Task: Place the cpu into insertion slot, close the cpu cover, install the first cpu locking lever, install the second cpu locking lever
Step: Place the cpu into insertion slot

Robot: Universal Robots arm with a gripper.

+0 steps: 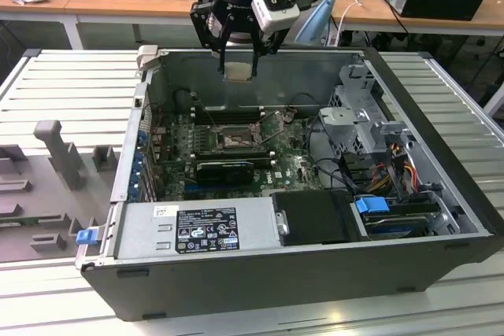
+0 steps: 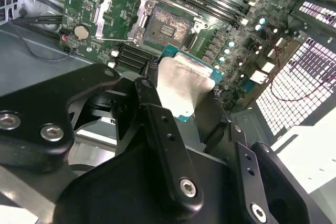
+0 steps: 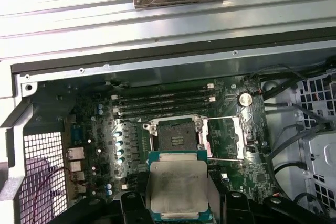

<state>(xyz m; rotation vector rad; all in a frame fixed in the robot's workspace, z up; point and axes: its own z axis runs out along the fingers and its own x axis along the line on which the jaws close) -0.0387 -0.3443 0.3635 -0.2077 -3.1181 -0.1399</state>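
Observation:
My gripper (image 1: 239, 64) hangs above the back of the open computer case (image 1: 315, 273), shut on the cpu (image 1: 239, 71), a pale silver square chip. In both wrist views the cpu (image 3: 177, 184) (image 2: 184, 85) sits between the black fingers (image 2: 152, 93), held in the air over the green board. The insertion slot (image 3: 176, 135) (image 2: 168, 27) (image 1: 234, 139) lies bare below it, its grey pin field showing. The cpu cover (image 3: 226, 137) (image 2: 118, 17) is swung open beside the slot.
Long black memory slots (image 3: 163, 103) run along one side of the slot. A labelled power supply (image 1: 197, 230) fills the case's front, with a drive cage (image 1: 354, 116) and cables at the exterior view's right. A grey fixture tray (image 1: 47, 186) lies outside the case at the exterior view's left.

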